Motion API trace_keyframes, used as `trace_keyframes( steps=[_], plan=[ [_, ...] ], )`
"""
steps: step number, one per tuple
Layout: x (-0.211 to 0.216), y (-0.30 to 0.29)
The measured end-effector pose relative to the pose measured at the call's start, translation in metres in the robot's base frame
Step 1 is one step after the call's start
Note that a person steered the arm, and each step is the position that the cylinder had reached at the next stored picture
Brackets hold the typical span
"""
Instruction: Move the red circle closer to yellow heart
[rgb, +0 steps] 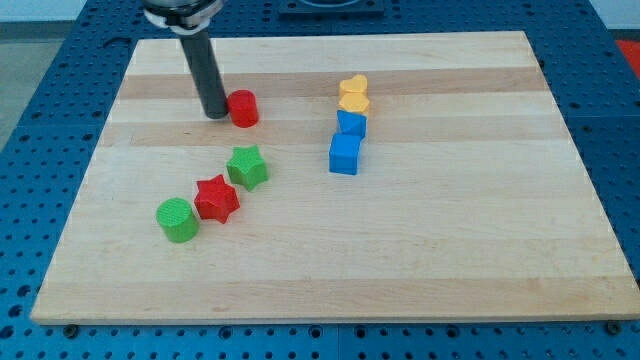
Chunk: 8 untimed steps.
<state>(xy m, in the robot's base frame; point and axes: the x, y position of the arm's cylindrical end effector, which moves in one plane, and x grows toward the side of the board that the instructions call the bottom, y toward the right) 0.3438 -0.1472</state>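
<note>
- Our arm ends in a straight dark rod; it has no jaws to spread or press together, so it pinches nothing. My tip (216, 114) stands on the pale wooden table (480, 250) in the part toward the top-left corner.
- My tip sits at the left side of the small red circle block (244, 108), right against it or very nearly (we cannot tell whether there is a hair of a gap).
- The red circle lies well in from the top edge, left of the table's middle, apart from every other block.
- The yellow heart block (353, 93) is to the right of the red circle, at about the same distance from the top edge, with bare wood between the two.
- Just below the yellow heart, touching it, sits a yellow hexagon block, then a blue triangle; below that, a blue cube (344, 154) touches it in turn (the four form a short column running toward the bottom edge).
- Nearer the left edge and lower down, three blocks make a slanted row: a green star (247, 167), a red star (216, 198) just beside it, and a green cylinder (177, 220) closest to the bottom-left corner.
- The two stars look to be touching at their points; the green cylinder is right beside the red star.
- Around the table we see a blue perforated base (30, 120).
</note>
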Motion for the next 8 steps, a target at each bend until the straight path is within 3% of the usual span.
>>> trace_keyframes(
  steps=[3, 4, 6, 8],
  plan=[
    [0.030, -0.050],
    [0.025, -0.028],
    [-0.028, 0.040],
    [-0.015, 0.024]
  ],
)
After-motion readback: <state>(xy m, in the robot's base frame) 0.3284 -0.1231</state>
